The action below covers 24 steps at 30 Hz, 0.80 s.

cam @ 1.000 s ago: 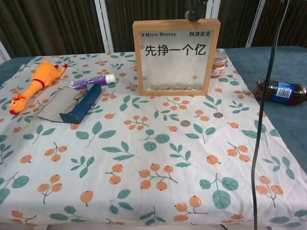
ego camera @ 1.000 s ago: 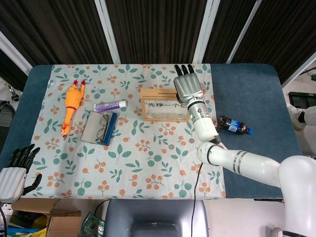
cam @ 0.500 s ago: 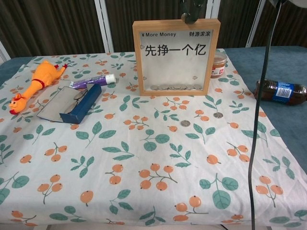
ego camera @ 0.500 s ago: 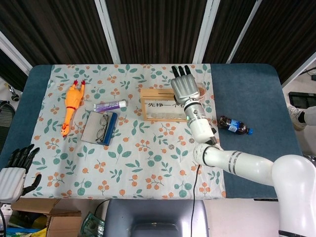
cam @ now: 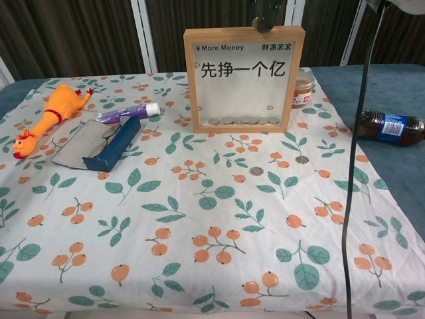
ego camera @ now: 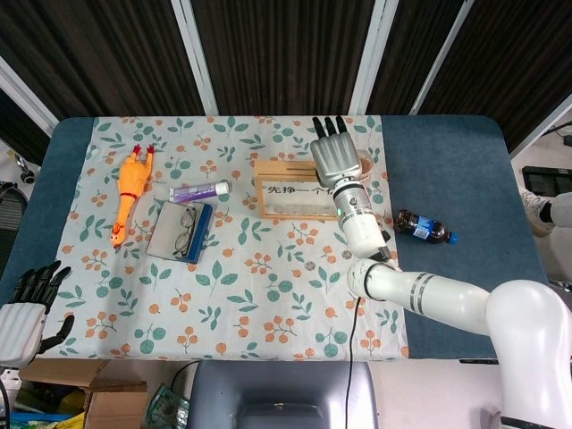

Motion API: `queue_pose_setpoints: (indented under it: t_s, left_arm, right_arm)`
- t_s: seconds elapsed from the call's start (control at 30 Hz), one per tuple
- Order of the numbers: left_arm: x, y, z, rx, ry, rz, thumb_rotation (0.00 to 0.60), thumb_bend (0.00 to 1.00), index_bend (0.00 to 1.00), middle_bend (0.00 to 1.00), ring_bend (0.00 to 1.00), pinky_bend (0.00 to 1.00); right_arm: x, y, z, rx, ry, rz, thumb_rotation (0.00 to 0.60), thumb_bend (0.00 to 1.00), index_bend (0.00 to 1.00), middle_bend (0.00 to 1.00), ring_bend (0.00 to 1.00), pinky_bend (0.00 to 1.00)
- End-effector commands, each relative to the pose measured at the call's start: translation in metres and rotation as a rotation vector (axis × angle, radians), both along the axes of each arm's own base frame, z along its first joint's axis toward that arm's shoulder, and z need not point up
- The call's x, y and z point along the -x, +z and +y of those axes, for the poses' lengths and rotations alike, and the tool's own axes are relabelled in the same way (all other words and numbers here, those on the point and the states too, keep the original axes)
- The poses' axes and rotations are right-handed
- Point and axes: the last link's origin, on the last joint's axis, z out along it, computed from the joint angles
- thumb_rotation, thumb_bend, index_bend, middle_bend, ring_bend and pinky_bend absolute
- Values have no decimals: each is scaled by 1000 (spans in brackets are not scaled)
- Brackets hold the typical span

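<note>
While the right hand (ego camera: 337, 160) hovers over the upper right corner of the wooden coin frame (cam: 244, 78), its fingers lie straight and slightly apart, pointing toward the far edge of the table, and they hold a coin. That frame stands upright on the leaf-print tablecloth (cam: 199, 219), near the middle of the far half of the table; its long axis runs left to right, and its printed glass face is turned toward the chest camera. A row of coins (cam: 242, 121) lies along the bottom inside it (too small to count). Two more coins (cam: 257, 171) rest on the cloth just in front of it. Behind its right edge stands a small clear jar (cam: 303, 90) with brownish contents.

Compared with a second ago, the right hand has barely moved, staying over the frame's right corner; everything on the table has stayed put.

The left hand (ego camera: 27, 308) hangs off the near left corner of the table, fingers loosely apart and holding nothing. A cola bottle (cam: 388, 126) lies on its side on the blue surface at the right.
</note>
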Motion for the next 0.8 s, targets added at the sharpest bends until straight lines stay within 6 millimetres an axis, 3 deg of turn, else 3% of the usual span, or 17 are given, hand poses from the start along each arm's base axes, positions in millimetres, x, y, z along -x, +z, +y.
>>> queue_pose_setpoints:
  t_s: [0.03,0.8]
  left_arm:
    - [0,0,0,1,-1,0,600,398,0,0,0,0]
    - [0,2,0,-6,-1,-9,600,398,0,0,0,0]
  right_arm:
    - [-1,-1,0,-4,-1,-1,600,552,724,142,0,0]
    - [-2,-4,2,-18,-12,1,600,552,723,142,0,0]
